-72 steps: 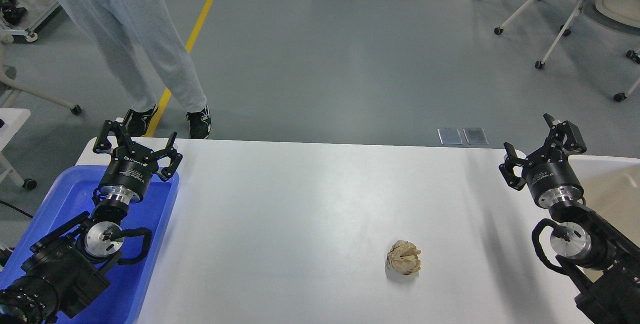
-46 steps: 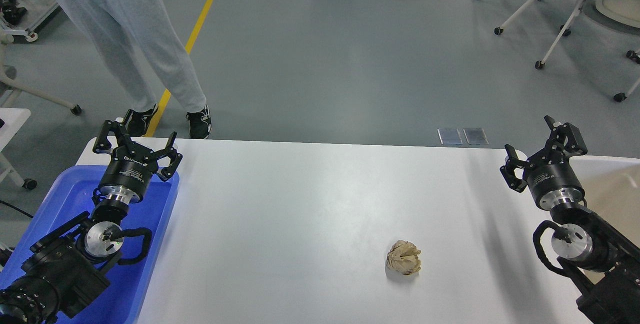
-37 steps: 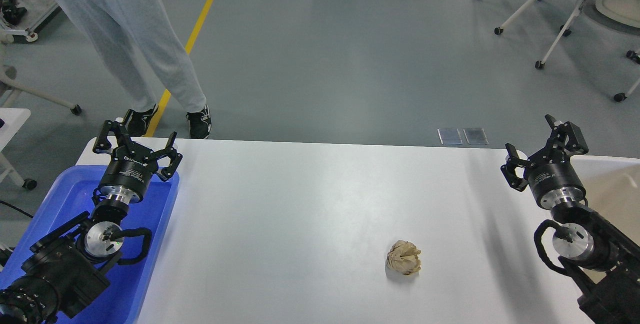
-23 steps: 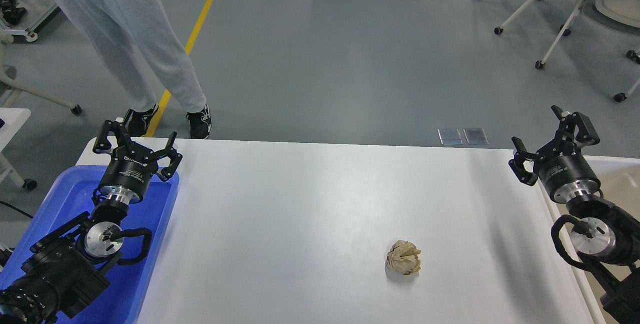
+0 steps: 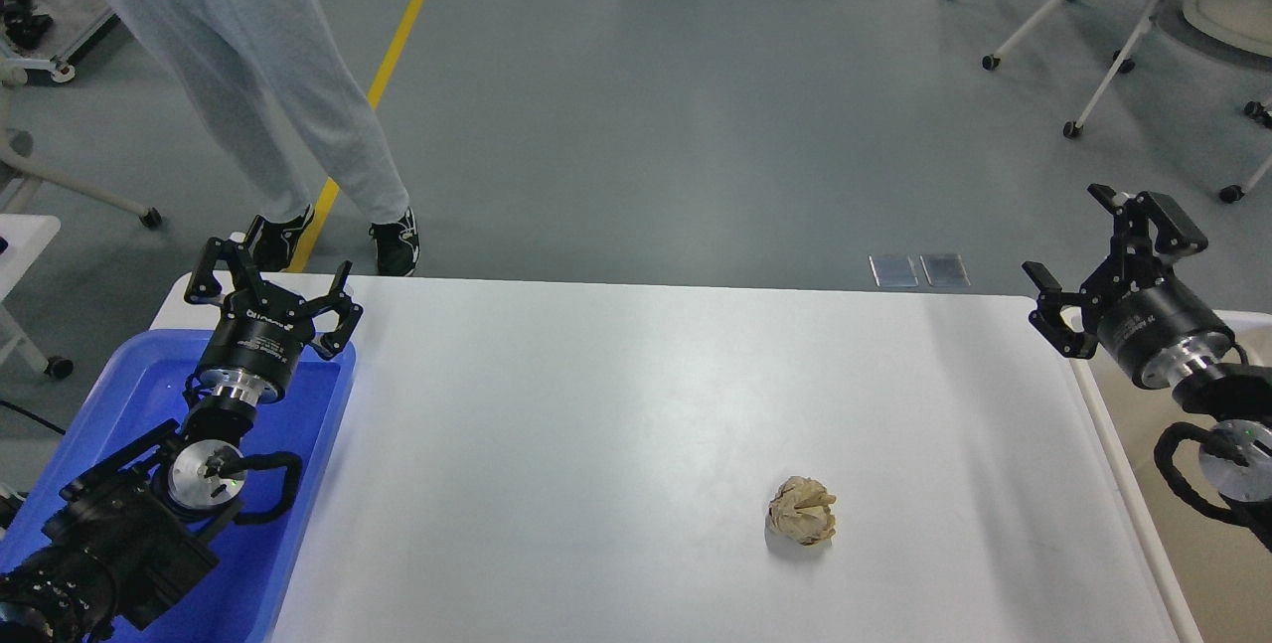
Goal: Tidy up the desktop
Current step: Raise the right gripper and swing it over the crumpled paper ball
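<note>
The table (image 5: 616,395) is a large, smooth, white rectangular top with rounded corners, lying flat and level, its long side running left to right. Its surface is glossy enough to carry soft grey reflections and shadows, strongest toward its right end. Nearly all of it is bare. One crumpled ball of brown paper (image 5: 802,511) rests on the table, right of its middle and toward its near edge, well apart from both short ends. The paper is tightly creased, roughly round, and casts a small shadow on the table just beneath it.
</note>
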Robot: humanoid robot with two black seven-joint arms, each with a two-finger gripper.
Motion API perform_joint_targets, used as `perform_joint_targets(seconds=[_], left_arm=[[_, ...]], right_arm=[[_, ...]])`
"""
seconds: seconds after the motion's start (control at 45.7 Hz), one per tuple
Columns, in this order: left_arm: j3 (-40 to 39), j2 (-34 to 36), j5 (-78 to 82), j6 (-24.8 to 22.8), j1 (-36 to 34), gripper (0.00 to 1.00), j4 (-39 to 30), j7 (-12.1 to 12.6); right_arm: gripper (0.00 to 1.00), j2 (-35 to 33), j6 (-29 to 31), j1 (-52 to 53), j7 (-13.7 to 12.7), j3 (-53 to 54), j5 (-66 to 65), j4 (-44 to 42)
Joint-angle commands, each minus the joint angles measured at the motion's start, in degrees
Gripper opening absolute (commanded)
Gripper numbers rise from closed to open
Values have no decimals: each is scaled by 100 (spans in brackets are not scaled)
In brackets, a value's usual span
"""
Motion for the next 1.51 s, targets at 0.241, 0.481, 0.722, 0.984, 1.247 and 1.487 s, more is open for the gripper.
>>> perform_joint_targets(seconds=[0.241,0.481,0.722,0.984,1.247,1.487], left_arm=[[0,0,0,0,-9,100,0,8],[0,0,0,0,-9,100,0,8],[0,0,0,0,-9,100,0,8],[0,0,0,0,-9,100,0,8],[0,0,0,0,-1,100,0,8],[0,0,0,0,-9,100,0,8]], right_arm=[[100,-808,-45,1128,-381,-2094,-2119,798],[100,-816,-54,2850,-390,-4220,-2470,807],[100,-659,8,4810,-381,-6400,-3130,948],[100,308,-141,5418,-381,-7403,-3647,798],[100,897,-757,5735,-311,-8379,-5142,807],[100,1345,-967,5253,-302,-8643,-5582,746]])
